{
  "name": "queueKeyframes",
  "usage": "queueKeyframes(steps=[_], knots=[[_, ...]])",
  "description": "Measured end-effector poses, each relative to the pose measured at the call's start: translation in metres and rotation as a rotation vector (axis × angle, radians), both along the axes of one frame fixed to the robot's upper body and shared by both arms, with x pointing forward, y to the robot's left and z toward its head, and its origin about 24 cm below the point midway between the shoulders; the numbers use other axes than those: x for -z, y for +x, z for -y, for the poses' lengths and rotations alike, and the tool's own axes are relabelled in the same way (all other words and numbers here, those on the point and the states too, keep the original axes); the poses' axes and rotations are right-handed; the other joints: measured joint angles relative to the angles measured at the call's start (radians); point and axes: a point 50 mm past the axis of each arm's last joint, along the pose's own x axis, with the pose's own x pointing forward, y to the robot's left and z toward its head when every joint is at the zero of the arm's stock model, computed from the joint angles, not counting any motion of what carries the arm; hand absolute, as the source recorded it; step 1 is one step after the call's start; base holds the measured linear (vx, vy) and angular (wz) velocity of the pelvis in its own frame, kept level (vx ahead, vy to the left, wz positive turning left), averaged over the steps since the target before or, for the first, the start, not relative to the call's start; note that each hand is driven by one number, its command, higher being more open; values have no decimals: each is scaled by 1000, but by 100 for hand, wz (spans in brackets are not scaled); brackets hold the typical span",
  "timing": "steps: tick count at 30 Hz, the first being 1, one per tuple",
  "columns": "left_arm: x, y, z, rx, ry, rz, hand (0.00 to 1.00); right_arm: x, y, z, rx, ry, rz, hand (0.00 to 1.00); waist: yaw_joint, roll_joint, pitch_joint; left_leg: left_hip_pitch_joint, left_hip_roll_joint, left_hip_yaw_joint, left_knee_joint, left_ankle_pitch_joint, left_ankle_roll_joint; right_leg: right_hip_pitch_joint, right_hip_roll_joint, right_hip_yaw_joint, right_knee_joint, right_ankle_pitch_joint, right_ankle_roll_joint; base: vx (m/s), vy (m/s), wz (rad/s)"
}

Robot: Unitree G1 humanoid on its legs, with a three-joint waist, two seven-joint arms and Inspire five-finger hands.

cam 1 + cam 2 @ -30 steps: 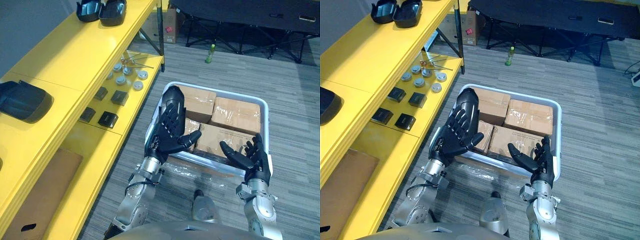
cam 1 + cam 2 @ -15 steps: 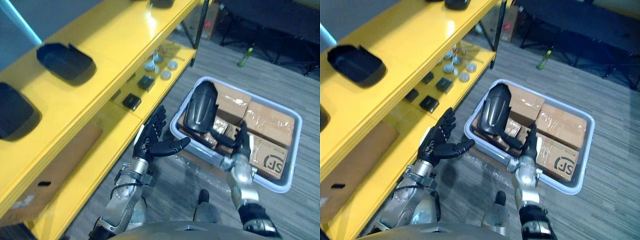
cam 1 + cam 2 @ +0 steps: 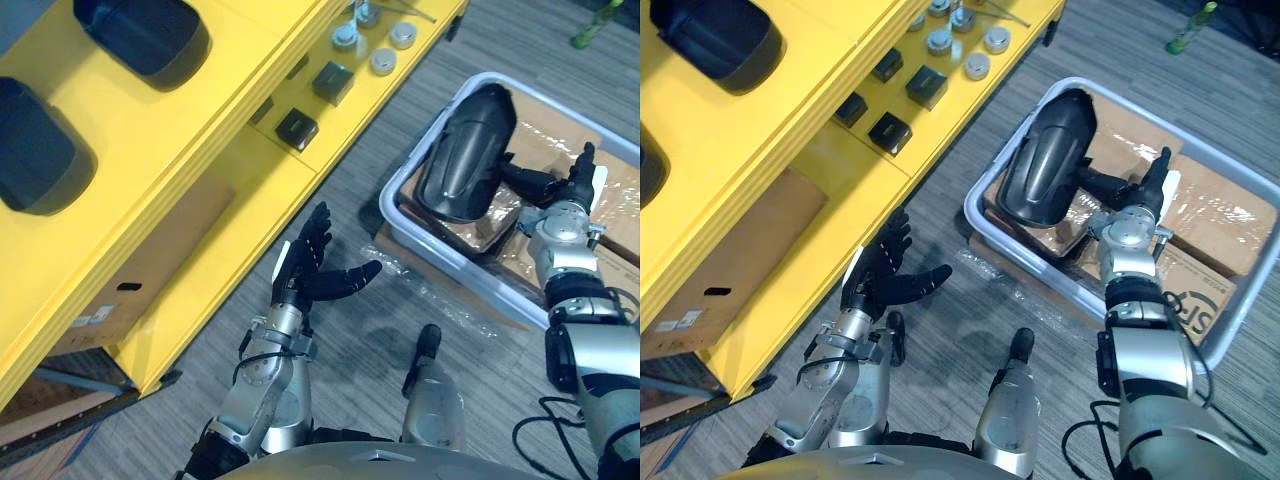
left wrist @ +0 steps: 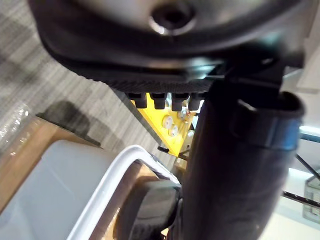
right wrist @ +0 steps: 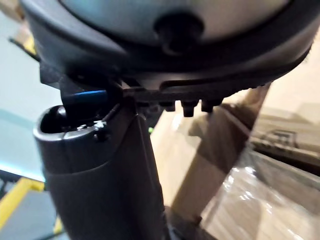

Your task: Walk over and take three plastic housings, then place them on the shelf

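Swinging with my head, the view has tipped steeper over the yellow shelf (image 3: 200,130), and my right hand (image 3: 550,187) has come against the black housing (image 3: 465,160) over the grey bin (image 3: 432,243); whether it grips, I cannot tell. My left hand (image 3: 300,280) hangs wide and empty between bin and shelf, so the housing, lengthwise roughly away from me, must cross leftward to reach it.

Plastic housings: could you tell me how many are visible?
3: two housings on the yellow shelf, one propped in the grey bin; more may be hidden.
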Motion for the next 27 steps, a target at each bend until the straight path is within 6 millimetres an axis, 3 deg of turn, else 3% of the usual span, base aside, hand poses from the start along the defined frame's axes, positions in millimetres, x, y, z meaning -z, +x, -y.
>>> queueKeyframes(steps=[4, 5, 15, 18, 20, 27], knots=[[12, -1, -3, -18, 22, -49, 100, -22, -2, 24, -23, -35, -70, 100, 21, 6, 9, -47, 1, -18, 32, -5, 5, -25, 0, -9, 10, 3, 3, -97, 37, 8], [13, -1, -4, -27, 25, -57, 100, -23, -3, 27, -34, -33, -101, 0, 23, 5, 11, -53, 0, -23, 33, -7, 9, -25, 0, -14, 10, 2, 3, -62, 21, 12], [18, -2, -10, -25, 55, -71, 100, -37, -10, 45, -92, -427, -483, 0, 20, -3, 17, -36, 1, -41, -15, 39, -6, -8, 7, -44, -3, 7, -2, -8, -9, 6], [17, -3, -9, -21, 34, -75, 100, -32, -9, 43, -81, -423, -585, 0, 24, -5, 18, 9, 3, -35, -59, 56, -15, 20, 12, -48, -17, 7, -7, 55, -55, 2], [13, -4, -7, -15, 24, -62, 100, -17, -10, 38, -72, -438, -681, 0, 23, -7, 19, 26, 3, -32, -93, 72, -18, 27, 15, -51, -28, 8, -11, 36, -42, 2], [2, -14, -15, -3, 3, -13, 100, -30, -5, 33, 21, -479, -520, 0, 10, -23, 29, 96, 3, -3, -195, 118, -29, 50, 18, -47, -47, 8, -20, 15, -27, -3]])
